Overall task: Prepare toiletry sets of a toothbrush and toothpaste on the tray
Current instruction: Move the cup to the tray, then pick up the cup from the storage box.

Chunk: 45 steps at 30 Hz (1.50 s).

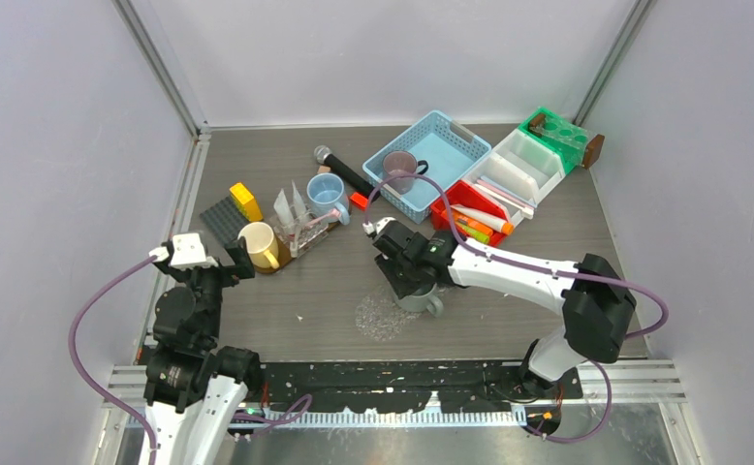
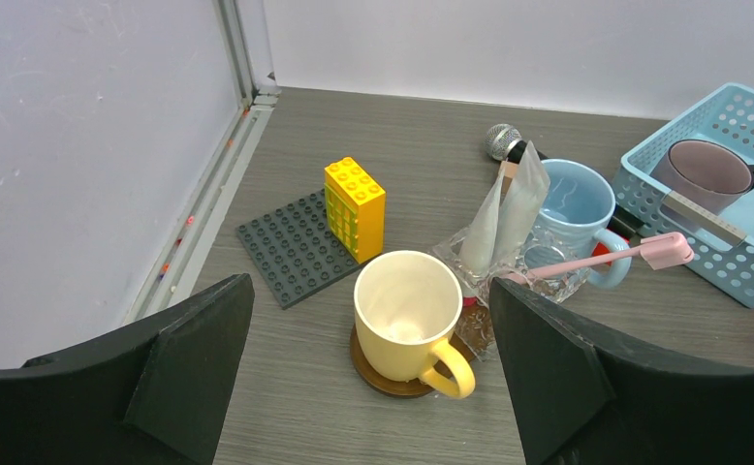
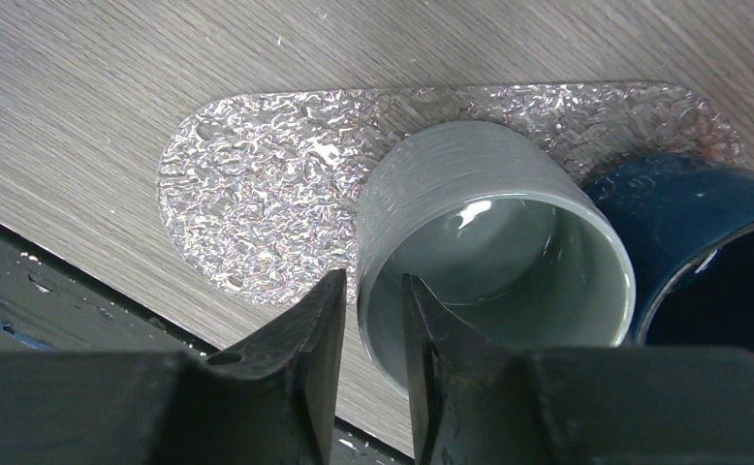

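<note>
A clear textured tray (image 1: 378, 318) lies near the table's front; it also shows in the right wrist view (image 3: 257, 194). My right gripper (image 1: 402, 276) (image 3: 373, 286) is partly open at the rim of a grey mug (image 3: 494, 242) that stands on the tray, one finger inside and one outside. Toothpaste tubes (image 1: 480, 221), white and orange, lie in a red bin. A pink toothbrush (image 2: 596, 260) rests across a small clear holder (image 2: 548, 266) beside upright white packets (image 2: 509, 203). My left gripper (image 1: 230, 260) (image 2: 368, 286) is open and empty, just short of a yellow mug (image 2: 407, 315).
A dark blue mug (image 3: 703, 252) touches the grey mug on the tray. A light blue mug (image 2: 572, 199), a black microphone (image 1: 339, 167), a blue basket (image 1: 451, 145) holding a mauve mug, white (image 1: 528, 165) and green (image 1: 557, 131) bins, and a yellow brick (image 2: 354, 203) on a grey baseplate (image 2: 291, 247) stand behind.
</note>
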### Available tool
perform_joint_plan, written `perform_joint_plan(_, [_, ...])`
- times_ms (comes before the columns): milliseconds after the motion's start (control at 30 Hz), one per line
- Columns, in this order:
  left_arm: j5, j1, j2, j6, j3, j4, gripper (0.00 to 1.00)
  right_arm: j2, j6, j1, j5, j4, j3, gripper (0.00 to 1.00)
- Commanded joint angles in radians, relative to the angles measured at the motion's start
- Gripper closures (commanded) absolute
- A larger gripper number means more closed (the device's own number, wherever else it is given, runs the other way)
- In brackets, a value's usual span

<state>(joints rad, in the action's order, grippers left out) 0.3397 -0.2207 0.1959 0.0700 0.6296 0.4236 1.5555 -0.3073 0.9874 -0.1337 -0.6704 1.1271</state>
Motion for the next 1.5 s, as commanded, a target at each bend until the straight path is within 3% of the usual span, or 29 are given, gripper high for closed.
perform_joint_plan(0, [-0.008, -0.002, 0.011, -0.010, -0.004, -0.027, 0.05, -0.081, 0.029, 0.002, -0.013, 0.006, 0.052, 0.63])
perform_joint_plan(367, [-0.008, -0.002, 0.013, -0.009, -0.004, -0.028, 0.05, -0.167, 0.131, -0.052, -0.181, -0.056, 0.211, 0.41])
perform_joint_plan(500, [-0.007, -0.003, 0.011, -0.009, -0.005, -0.026, 0.05, -0.136, 0.198, -0.142, -0.139, -0.073, 0.279, 0.35])
perform_joint_plan(633, [-0.008, -0.002, 0.010, -0.009, -0.004, -0.026, 0.05, -0.102, 0.284, -0.289, 0.024, -0.039, 0.331, 0.27])
perform_joint_plan(967, [-0.004, -0.002, 0.004, -0.007, -0.005, -0.025, 0.05, 0.109, 0.495, -0.559, 0.291, 0.082, 0.507, 0.29])
perform_joint_plan(1467, [-0.008, -0.002, 0.038, -0.005, -0.008, -0.034, 0.05, 0.516, 0.758, -0.616, 0.413, 0.068, 0.830, 0.36])
